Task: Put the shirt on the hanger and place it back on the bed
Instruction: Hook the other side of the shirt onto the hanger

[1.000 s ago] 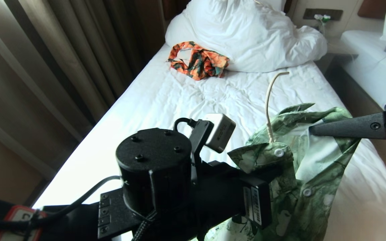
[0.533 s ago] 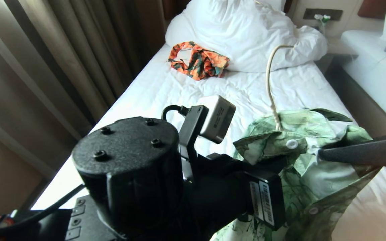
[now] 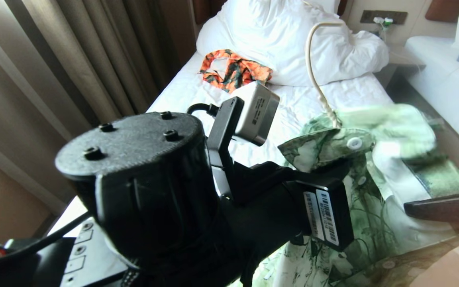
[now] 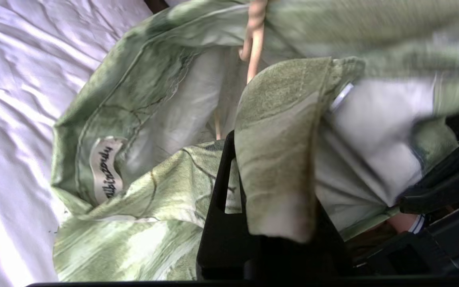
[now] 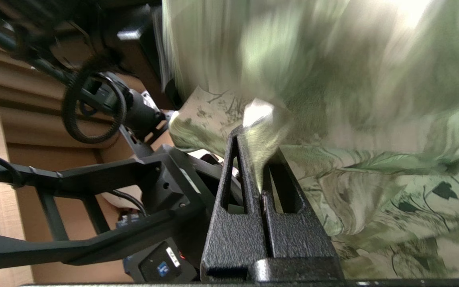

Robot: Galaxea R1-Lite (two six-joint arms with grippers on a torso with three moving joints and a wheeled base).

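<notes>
I see the shirt (image 3: 369,187) raised clear of the bed (image 3: 197,99), stretched between my two pincers. The hanger (image 3: 313,67) sits inside the collar — its hook rises just above the left pincer (image 4: 253,191), which is clamped on the collar flap. The right pincer (image 5: 260,159) is closed on a fabric fold. An orange patterned garment (image 3: 233,73) lies well beyond both, near the duvet (image 3: 293,40).

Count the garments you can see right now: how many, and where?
2. The green shirt hangs on the hanger, above the bed's near end, pinched by both end effectors. An orange patterned garment lies crumpled near the duvet. The left arm may hide others.
</notes>
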